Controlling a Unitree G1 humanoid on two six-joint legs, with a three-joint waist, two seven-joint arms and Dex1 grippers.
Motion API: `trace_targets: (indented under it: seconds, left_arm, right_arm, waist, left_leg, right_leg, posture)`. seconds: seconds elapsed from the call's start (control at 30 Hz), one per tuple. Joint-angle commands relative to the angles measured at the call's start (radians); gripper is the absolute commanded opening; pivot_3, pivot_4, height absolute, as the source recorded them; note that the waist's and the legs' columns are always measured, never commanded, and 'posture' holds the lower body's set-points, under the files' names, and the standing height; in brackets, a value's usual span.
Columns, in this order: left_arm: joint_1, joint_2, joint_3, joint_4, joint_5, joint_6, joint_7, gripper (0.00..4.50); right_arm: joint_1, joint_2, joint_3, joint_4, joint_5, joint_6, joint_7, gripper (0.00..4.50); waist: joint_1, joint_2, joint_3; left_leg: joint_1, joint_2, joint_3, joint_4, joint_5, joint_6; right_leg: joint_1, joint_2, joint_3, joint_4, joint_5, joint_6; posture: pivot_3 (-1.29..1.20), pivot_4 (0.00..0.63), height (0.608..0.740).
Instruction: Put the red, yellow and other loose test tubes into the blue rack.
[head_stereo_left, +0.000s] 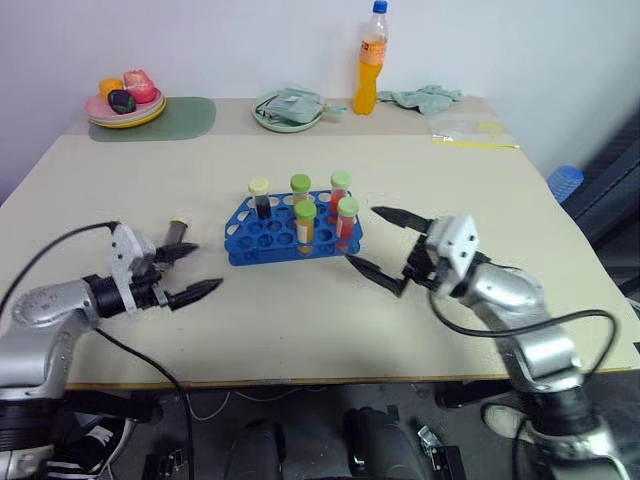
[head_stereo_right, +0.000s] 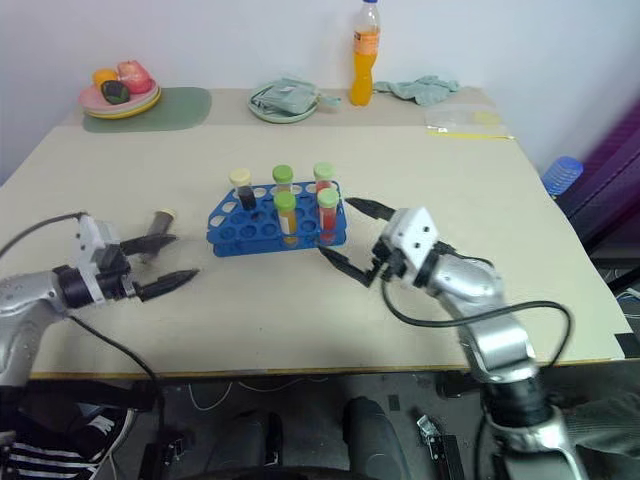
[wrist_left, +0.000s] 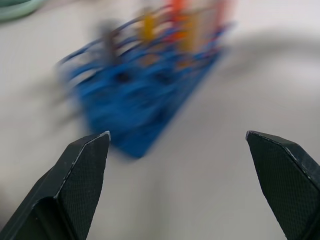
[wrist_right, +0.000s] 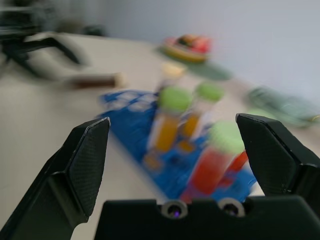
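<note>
Flanking the blue rack (head_stereo_left: 270, 232), left tool (head_stereo_left: 193, 272) and right tool (head_stereo_left: 372, 240) gape wide, empty.

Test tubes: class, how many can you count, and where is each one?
6. Five stand in the blue rack: one dark, two yellow, two red. One dark tube lies by the left gripper.

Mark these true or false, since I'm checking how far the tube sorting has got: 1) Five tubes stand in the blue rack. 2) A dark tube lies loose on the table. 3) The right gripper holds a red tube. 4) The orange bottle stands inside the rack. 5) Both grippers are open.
1) True: five capped tubes stand in the blue rack.
2) True: the dark tube lies beside the left gripper.
3) False: the right gripper is empty, its fingers apart.
4) False: the orange bottle stands at the table's far edge.
5) True.
</note>
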Motion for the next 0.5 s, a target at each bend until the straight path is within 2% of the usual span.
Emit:
trace_targets:
  seconds: [0.03,0.17,0.27,0.4,0.5]
  left_arm:
    - [-0.066,0.080,0.057,-0.032,-0.025,0.208,0.098,4.50]
    - [-0.117,0.155,0.043,0.031,-0.024,0.367,0.109,4.50]
    - [-0.293,0.180,0.041,0.155,-0.117,0.650,0.103,4.50]
    - [-0.574,0.235,-0.168,0.443,0.015,0.626,-0.014,4.50]
    - [-0.772,0.223,-0.359,0.699,0.158,0.583,-0.125,4.50]
  right_arm:
    - [-0.016,-0.039,-0.048,-0.086,0.089,0.037,0.047,4.46]
    - [-0.039,-0.041,-0.011,-0.081,0.076,0.037,0.062,4.46]
    - [-0.066,-0.008,0.017,-0.059,0.069,0.032,0.047,4.46]
    - [-0.093,0.038,0.069,-0.047,0.028,0.012,0.026,4.46]
    - [-0.087,0.053,0.085,-0.046,0.007,-0.009,0.019,4.46]
  waist:
    - [-0.003,-0.001,0.000]
    - [0.000,-0.001,0.000]
    - [0.008,-0.004,0.001]
    - [0.013,-0.007,0.000]
    - [0.012,-0.006,0.000]
  left_leg:
    - [0.000,0.000,0.000,0.000,0.000,0.000]
    - [0.002,0.000,0.001,-0.001,0.000,0.000]
    - [0.001,0.000,0.000,-0.001,0.000,0.000]
    - [0.000,-0.001,-0.001,0.001,0.000,0.000]
    - [-0.001,-0.002,0.000,0.001,0.000,0.000]
  right_leg:
    - [0.000,0.001,0.000,0.000,0.000,0.000]
    - [0.000,0.001,0.001,0.000,0.000,0.000]
    - [0.000,0.002,0.000,0.001,0.000,0.000]
    - [0.001,0.001,-0.001,0.001,0.000,0.000]
    - [0.001,0.001,-0.001,0.000,0.000,0.000]
  posture:
    - [0.00,0.150,0.740]
    - [0.00,0.150,0.740]
    - [0.00,0.150,0.740]
    - [0.00,0.150,0.740]
    - [0.00,0.150,0.740]
